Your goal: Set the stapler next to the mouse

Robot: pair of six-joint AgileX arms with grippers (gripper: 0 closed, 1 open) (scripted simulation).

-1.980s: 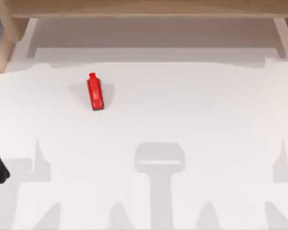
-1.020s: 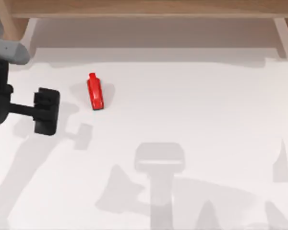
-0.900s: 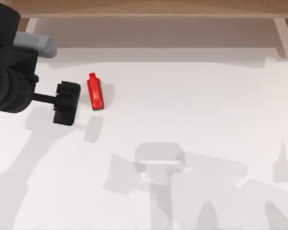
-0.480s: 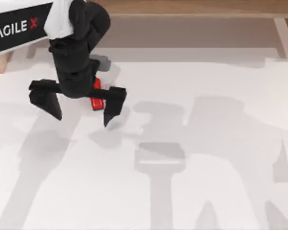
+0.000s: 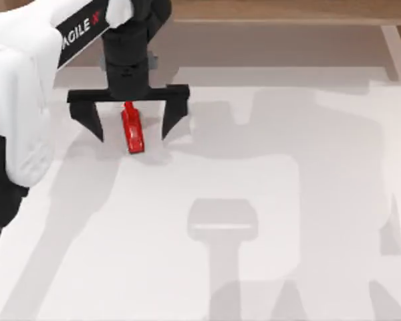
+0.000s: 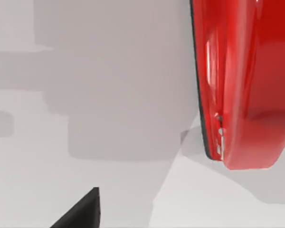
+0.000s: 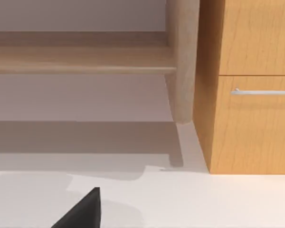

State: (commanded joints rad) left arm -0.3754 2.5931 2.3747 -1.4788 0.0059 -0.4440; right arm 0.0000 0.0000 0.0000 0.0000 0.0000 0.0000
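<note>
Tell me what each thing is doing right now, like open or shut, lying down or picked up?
Stapler: lying flat on the table, closed, not gripped.
Left claw: open, one finger on each side of the stapler, not touching it.
Drawer: shut, handle flush across its front.

Bright even light, soft grey shadows across the table, glossy highlights on stapler
</note>
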